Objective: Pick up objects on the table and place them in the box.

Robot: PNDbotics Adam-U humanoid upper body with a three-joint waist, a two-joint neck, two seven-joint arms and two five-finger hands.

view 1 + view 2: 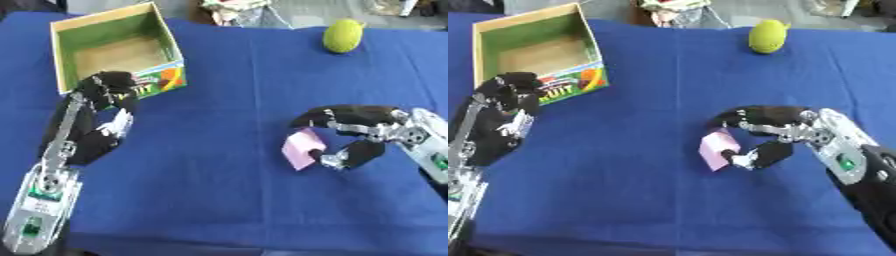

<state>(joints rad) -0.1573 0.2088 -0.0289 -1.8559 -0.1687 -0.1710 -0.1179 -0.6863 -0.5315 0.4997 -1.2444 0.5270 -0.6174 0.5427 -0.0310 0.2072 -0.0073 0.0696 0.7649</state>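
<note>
One box (pixel 66 56), open-topped with green inner walls, sits at upper left on the blue tablecloth (pixel 236 80). One yellow-green round object (pixel 342 36) lies at upper right. One pink chunky block (pixel 302 149) is right of center, pinched between the curled fingers and thumb of the right hand (pixel 354 131). The left hand (pixel 101 117), at left, has its fingers curled around nothing, just below the box's front wall.

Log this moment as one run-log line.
right hand: fingers pinching pink block on blue table | left hand: curled, holding nothing, beside box | yellow-green fruit: far side, untouched
</note>
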